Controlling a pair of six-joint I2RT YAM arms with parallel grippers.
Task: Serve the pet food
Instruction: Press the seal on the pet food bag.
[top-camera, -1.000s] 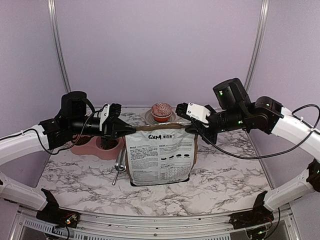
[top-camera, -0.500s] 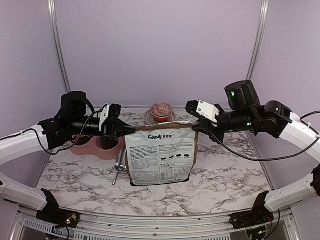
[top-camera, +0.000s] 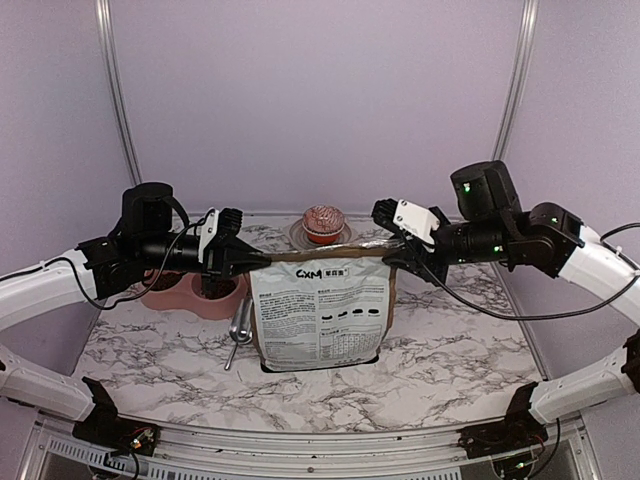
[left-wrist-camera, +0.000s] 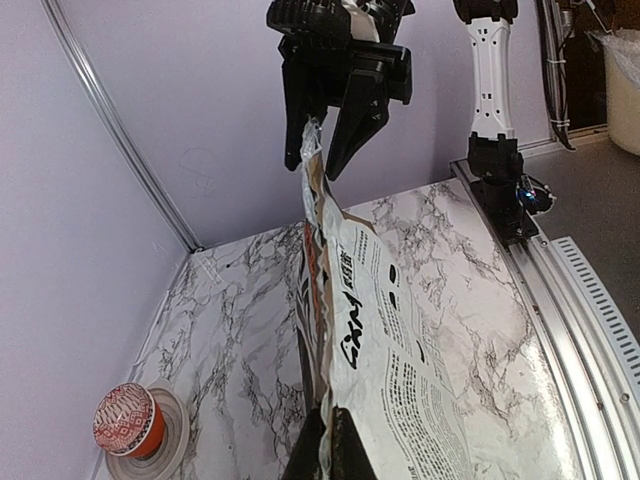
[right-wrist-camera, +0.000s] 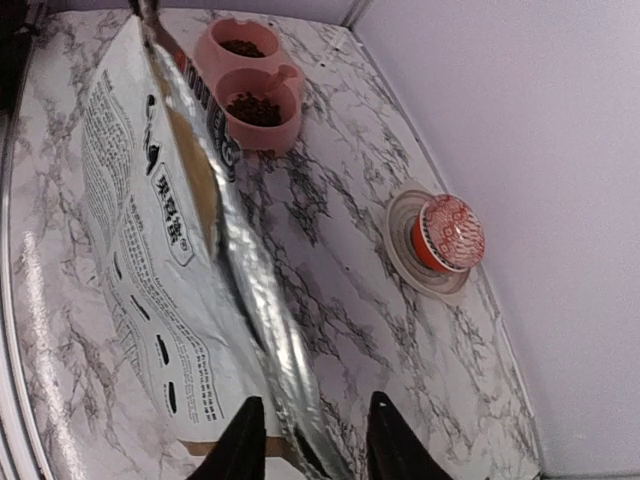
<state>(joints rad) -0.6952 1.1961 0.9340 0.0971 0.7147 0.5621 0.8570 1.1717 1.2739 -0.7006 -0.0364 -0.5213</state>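
The pet food (right-wrist-camera: 255, 108) is dark kibble lying in a pink double bowl (right-wrist-camera: 290, 128); in the top view the bowl (top-camera: 180, 296) is partly hidden behind my left arm. A white-and-brown printed bag (top-camera: 320, 315) stands upright mid-table. My left gripper (top-camera: 262, 262) is shut on the bag's top-left corner, which is pinched between its fingers in the left wrist view (left-wrist-camera: 330, 418). My right gripper (top-camera: 393, 254) is open, and its fingers (right-wrist-camera: 245, 430) straddle the bag's foil-lined top edge (right-wrist-camera: 250, 270) at the right corner. It also shows in the left wrist view (left-wrist-camera: 315, 160).
A pink-frosted cupcake (top-camera: 323, 222) in a red wrapper sits on a small saucer behind the bag, near the back wall. A metal scoop (top-camera: 238, 335) lies on the marble table (top-camera: 450, 350) left of the bag. Purple walls close in the back and sides.
My right arm has shifted to the right and slightly up, and its fingers now stand apart at the bag's right corner. The left gripper and the bag have not moved.
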